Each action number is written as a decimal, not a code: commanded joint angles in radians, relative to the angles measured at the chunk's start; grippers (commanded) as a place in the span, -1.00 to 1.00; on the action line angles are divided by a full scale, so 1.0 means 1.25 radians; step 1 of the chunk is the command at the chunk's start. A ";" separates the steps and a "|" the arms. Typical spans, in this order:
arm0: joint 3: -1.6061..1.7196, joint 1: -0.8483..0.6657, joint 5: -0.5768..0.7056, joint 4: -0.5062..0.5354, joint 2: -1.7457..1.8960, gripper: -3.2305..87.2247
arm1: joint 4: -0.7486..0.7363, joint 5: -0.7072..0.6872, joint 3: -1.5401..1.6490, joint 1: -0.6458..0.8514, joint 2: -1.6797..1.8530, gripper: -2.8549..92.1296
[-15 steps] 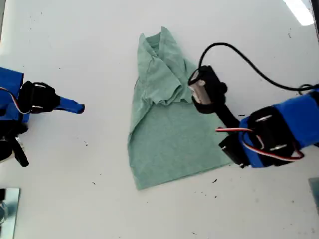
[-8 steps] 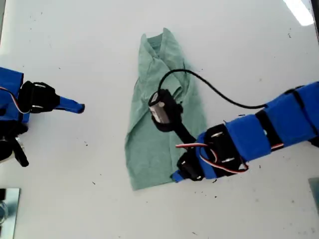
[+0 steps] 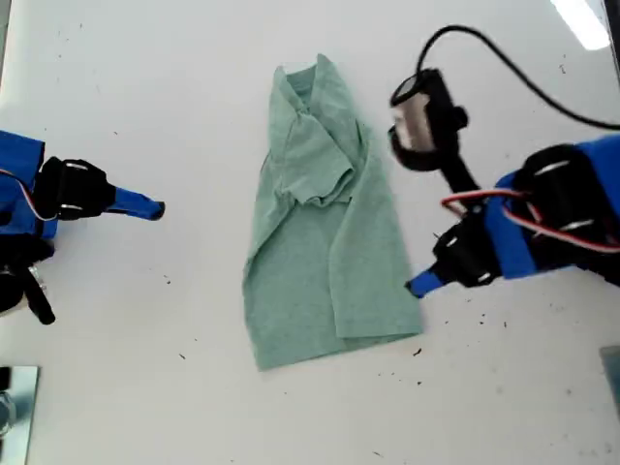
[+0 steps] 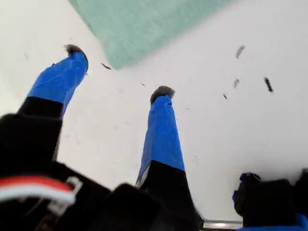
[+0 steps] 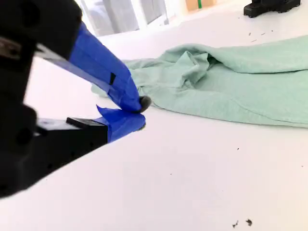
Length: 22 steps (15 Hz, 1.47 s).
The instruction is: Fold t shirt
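Sage-green shirt lies folded lengthwise between two blue claws

Pale sage-green short-sleeved cotton t shirt [image 3: 322, 232] lies flat in the middle of the white matte table [image 3: 194, 87], collar end toward the top of the exterior view, hem toward the bottom. One side panel is laid over the body, and a crumpled sleeve sits on top near the middle. In the first wrist view a corner of the shirt [image 4: 144, 24] lies just beyond the fingertips, not touching them.

My first gripper [image 4: 118, 72], blue-taped, is released, its two fingers [image 4: 161, 130] spread apart over bare table; it sits just beside the shirt's edge at the exterior view's right [image 3: 421, 284]. My second gripper [image 5: 137, 111] is clenched on nothing, its blue tips pressed together, and it rests well apart from the shirt at the exterior view's left [image 3: 145, 206]. Small dark specks [image 3: 418, 352] dot the table near the hem
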 commanded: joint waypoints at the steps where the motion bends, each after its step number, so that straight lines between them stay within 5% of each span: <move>1: -0.002 0.002 -0.009 -0.002 0.004 -0.94 | -0.114 0.007 0.372 0.086 0.326 -0.38; 5: -0.001 -0.001 -0.013 -0.002 0.000 -0.94 | -0.187 -0.006 0.798 0.168 0.839 -0.58; 8: -0.103 0.026 -0.080 0.027 -0.115 -0.94 | -0.190 0.005 0.804 0.177 0.815 -0.78; 13: -0.999 0.254 -0.302 0.376 -0.863 -0.93 | -0.194 0.006 0.798 0.179 0.793 -0.86; 17: -1.382 0.326 -0.252 0.433 -1.195 -0.93 | -0.193 0.007 0.799 0.174 0.801 -0.86; 19: -1.399 0.336 -0.231 0.430 -1.211 -0.44 | -0.189 0.006 0.801 0.173 0.819 -0.87; 22: -1.394 0.334 -0.225 0.431 -1.219 -0.38 | -0.189 0.005 0.803 0.171 0.832 -0.87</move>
